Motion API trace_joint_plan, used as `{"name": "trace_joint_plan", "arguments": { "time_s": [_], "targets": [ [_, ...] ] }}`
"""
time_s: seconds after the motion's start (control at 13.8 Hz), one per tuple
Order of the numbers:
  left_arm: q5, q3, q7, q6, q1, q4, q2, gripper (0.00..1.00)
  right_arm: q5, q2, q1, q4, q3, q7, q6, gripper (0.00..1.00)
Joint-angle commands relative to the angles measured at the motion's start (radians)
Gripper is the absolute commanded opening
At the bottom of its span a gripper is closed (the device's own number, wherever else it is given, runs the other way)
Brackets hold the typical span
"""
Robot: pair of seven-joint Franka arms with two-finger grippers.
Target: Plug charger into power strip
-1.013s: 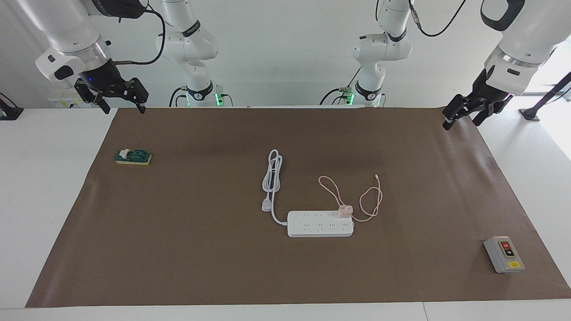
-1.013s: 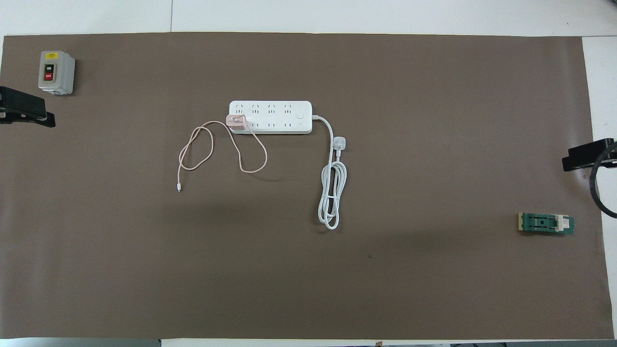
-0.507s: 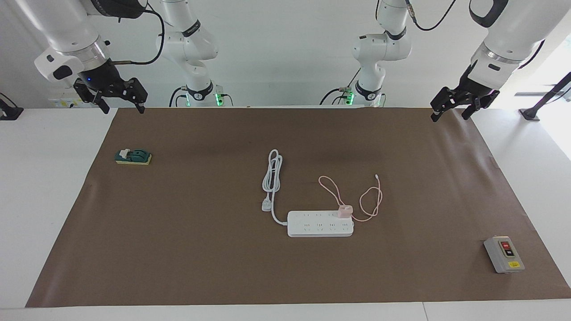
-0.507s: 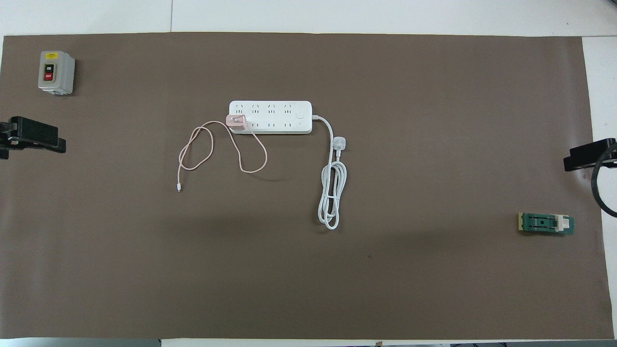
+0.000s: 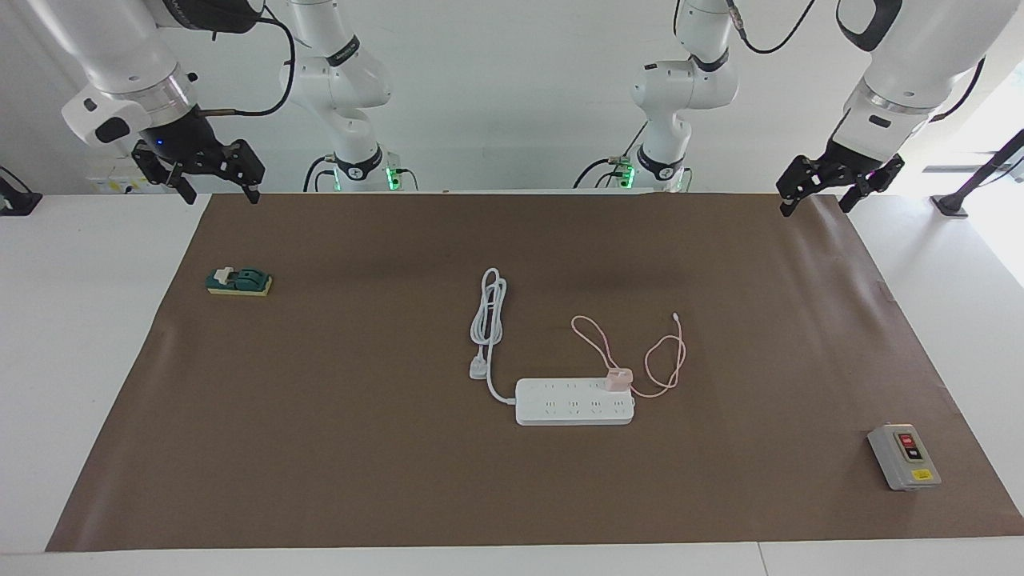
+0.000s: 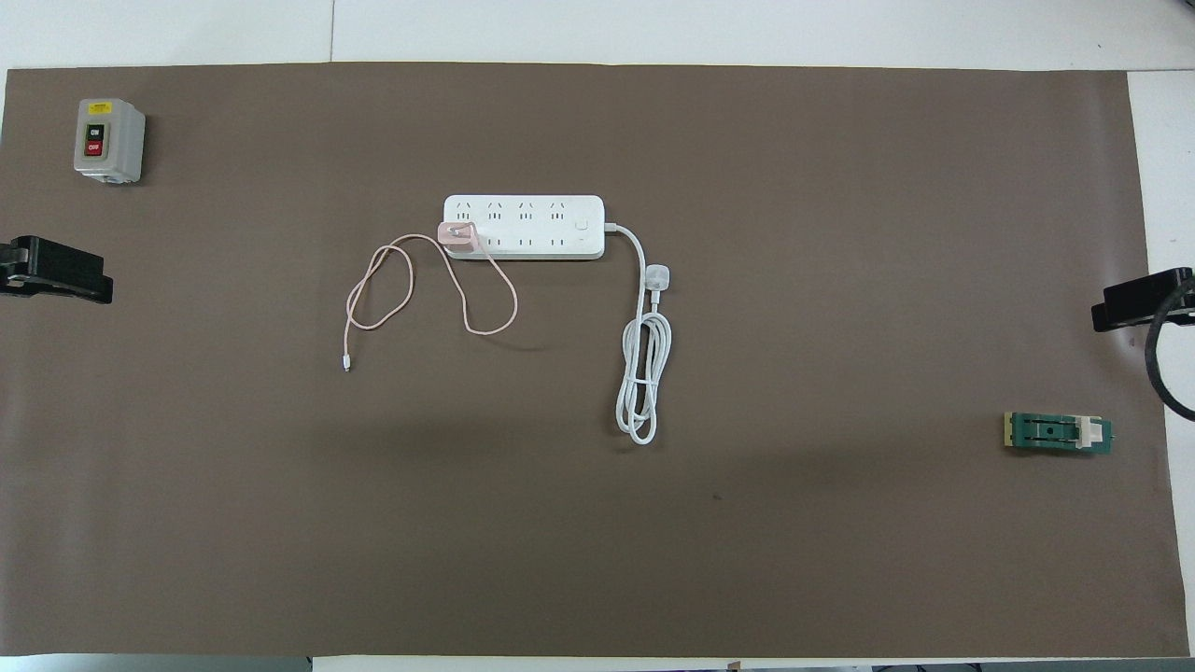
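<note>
Facing view
- Worktop point(image 5: 96, 336): white, covered by a brown mat point(image 5: 360, 448).
- Power strip point(image 5: 574, 402): flat on the mat near its middle, long side running between the two arms' ends.
- Charger point(image 5: 618, 379): pink cube seated on the strip's row nearer the robots, at the end toward the left arm.
- Pink cable point(image 5: 666, 360): runs off the charger in two loose loops on the mat, nearer the robots than the strip.
- White cord point(image 5: 490, 312): leaves the strip's end toward the right arm, folded in a long bundle; its white plug point(image 5: 478, 369) lies beside the strip.
- Left claw point(image 5: 824, 197): in the air over the middle of the mat's edge at the left arm's end, fingers spread, empty.
- Right claw point(image 5: 220, 186): in the air over the middle of the mat's edge at the right arm's end, fingers spread, empty.
- Grey switch box point(image 5: 904, 456): on the mat, toward the left arm's end, farther from the robots than the strip.
- Green block point(image 5: 239, 282): on the mat, toward the right arm's end.

Overhead view
- Charger point(image 6: 458, 235): on the end socket of the power strip point(image 6: 537, 227).
- Left claw point(image 6: 56, 271), right claw point(image 6: 1141, 301): only dark tips at the mat's edges, well apart from the strip.
</note>
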Motion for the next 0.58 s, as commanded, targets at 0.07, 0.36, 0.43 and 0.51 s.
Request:
{"name": "trace_joint_plan", "arguments": {
  "time_s": [0.07,0.36,0.43,0.51],
  "targets": [
    [0.011,0.007,-0.023,-0.01,-0.014,-0.033,-0.05,1.0,-0.006,-0.019,-0.019,-0.019,0.009,-0.023,-0.005,1.0],
    [-0.017,0.005,-0.046,-0.027,-0.016,-0.033,-0.053,1.0,-0.006,-0.019,-0.017,-0.019,0.009,-0.023,-0.005,1.0],
    [-0.027,0.005,-0.048,-0.038,-0.016,-0.033,-0.052,1.0,-0.006,-0.019,-0.017,-0.018,0.009,-0.023,-0.005,1.0],
    [-0.036,0.005,-0.049,-0.046,-0.016,-0.032,-0.052,1.0,-0.006,-0.019,-0.019,-0.019,0.009,-0.023,-0.005,1.0]
  ]
}}
